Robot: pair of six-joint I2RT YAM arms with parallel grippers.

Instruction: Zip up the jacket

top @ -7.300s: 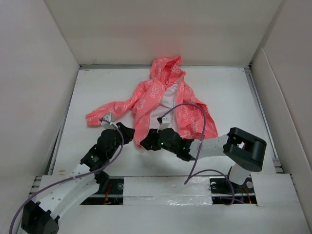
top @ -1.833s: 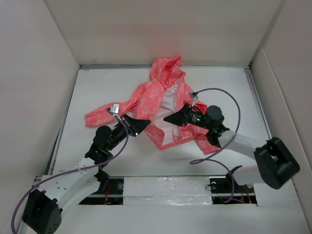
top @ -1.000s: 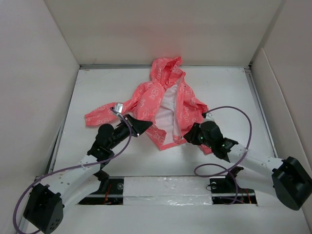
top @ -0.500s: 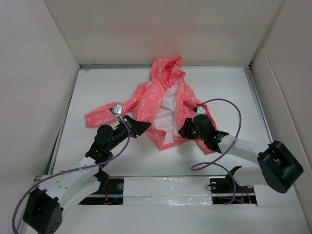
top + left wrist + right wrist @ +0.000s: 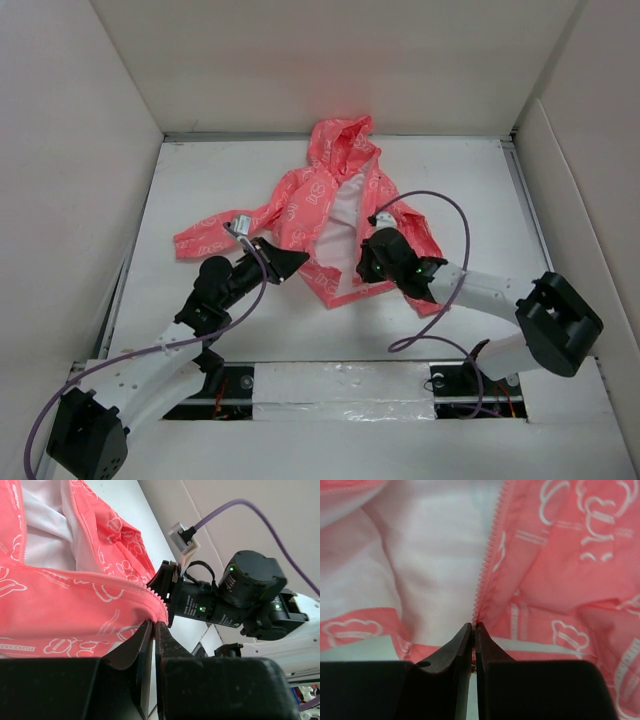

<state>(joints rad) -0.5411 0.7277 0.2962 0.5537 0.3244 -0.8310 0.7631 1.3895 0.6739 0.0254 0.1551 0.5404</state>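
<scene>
Between centre and front edge of the tabletop (image 5: 200, 170), right gripper (image 5: 474, 626): fingers squeezed together with no daylight between them, tips right at the foot of the zipper teeth (image 5: 485, 565). It looks like a pinch on that tape end, though the bite itself is hidden.
Just changed: a second ago this gripper sat further toward the right edge, out on the panel. Now it has slid in to the open front edge at the hem.
Left gripper (image 5: 153, 625): clamped on the other front edge at the hem, pink fabric running into its tips. It has not budged over the last two seconds.
Between them: the grippers face each other, near but apart, with white lining (image 5: 430, 550) showing between the two edges.
Jacket (image 5: 310, 200): lying mid-table, hood (image 5: 345, 135) toward the far edge, hem toward the front edge, front open all the way.
What it means: both bottom zipper ends now seem to be in hand, so mating them is probably next. Nothing is zipped yet.
</scene>
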